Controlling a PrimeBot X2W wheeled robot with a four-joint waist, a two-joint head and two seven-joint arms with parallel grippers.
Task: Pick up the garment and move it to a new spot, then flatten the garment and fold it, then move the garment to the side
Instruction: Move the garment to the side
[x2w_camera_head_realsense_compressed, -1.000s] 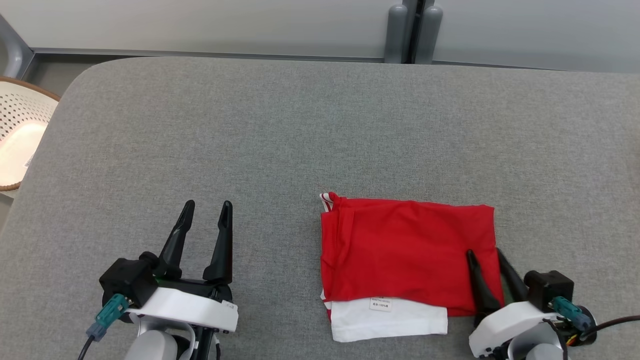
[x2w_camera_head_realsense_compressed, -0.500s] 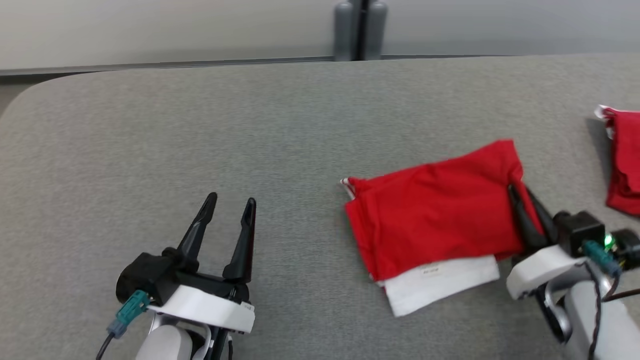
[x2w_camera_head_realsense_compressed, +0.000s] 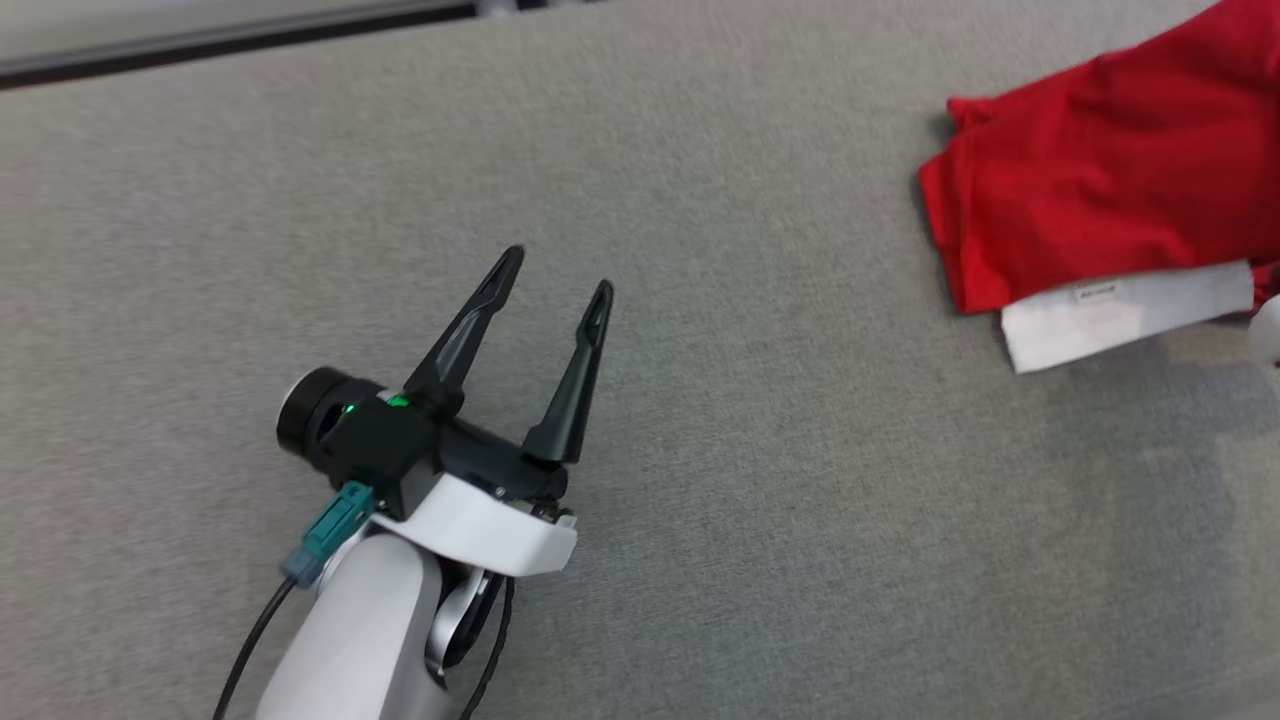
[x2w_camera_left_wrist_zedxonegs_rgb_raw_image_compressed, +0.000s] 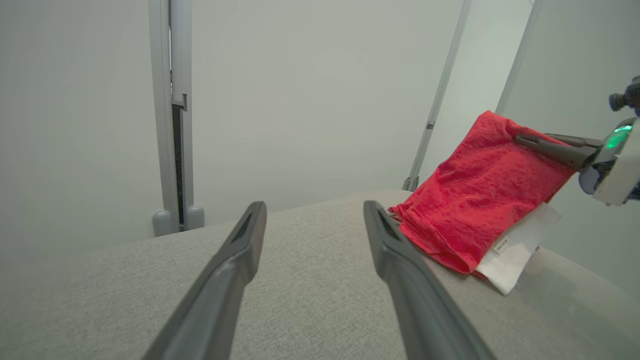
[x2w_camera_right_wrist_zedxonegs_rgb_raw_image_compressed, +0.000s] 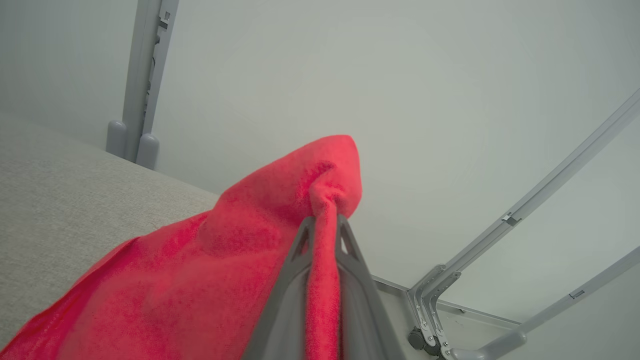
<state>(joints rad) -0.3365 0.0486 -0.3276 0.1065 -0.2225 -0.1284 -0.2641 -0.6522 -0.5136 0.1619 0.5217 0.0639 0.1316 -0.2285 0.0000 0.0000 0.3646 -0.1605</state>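
Grey woven desk (x2w_camera_head_realsense_compressed: 800, 520) from edge to edge in the head view, with a strip of pale wall (x2w_camera_head_realsense_compressed: 150, 15) along the top left. At lower centre-left, left end effector (x2w_camera_head_realsense_compressed: 558, 272) over bare fabric, with two dark fingers spread wide, holding nothing, and a green light lit on its black body. Far off at the upper right, red garment (x2w_camera_head_realsense_compressed: 1090, 170), folded, cut by the frame edge, with a white layer (x2w_camera_head_realsense_compressed: 1120, 312) poking out beneath its near edge and a small label (x2w_camera_head_realsense_compressed: 1097, 292) on that white part. Well apart from the left end effector.

Through the left wrist view: same two fingers rising wide from the bottom edge, with nothing between them but desk. Beyond and to the right, garment raised at one corner and tilted, folded edge and white layer low by the desk; cannot tell whether touching. Pinched at the raised corner by the right end effector (x2w_camera_left_wrist_zedxonegs_rgb_raw_image_compressed: 522, 140), closed narrow on the red cloth. Behind, pale wall and a grey upright post (x2w_camera_left_wrist_zedxonegs_rgb_raw_image_compressed: 160, 125).

Through the right wrist view: right end effector pressed together around a bunched ridge of red cloth, with the rest of the garment draping down and left toward the desk. Behind, pale wall and slanting grey frame bars (x2w_camera_right_wrist_zedxonegs_rgb_raw_image_compressed: 515, 212).
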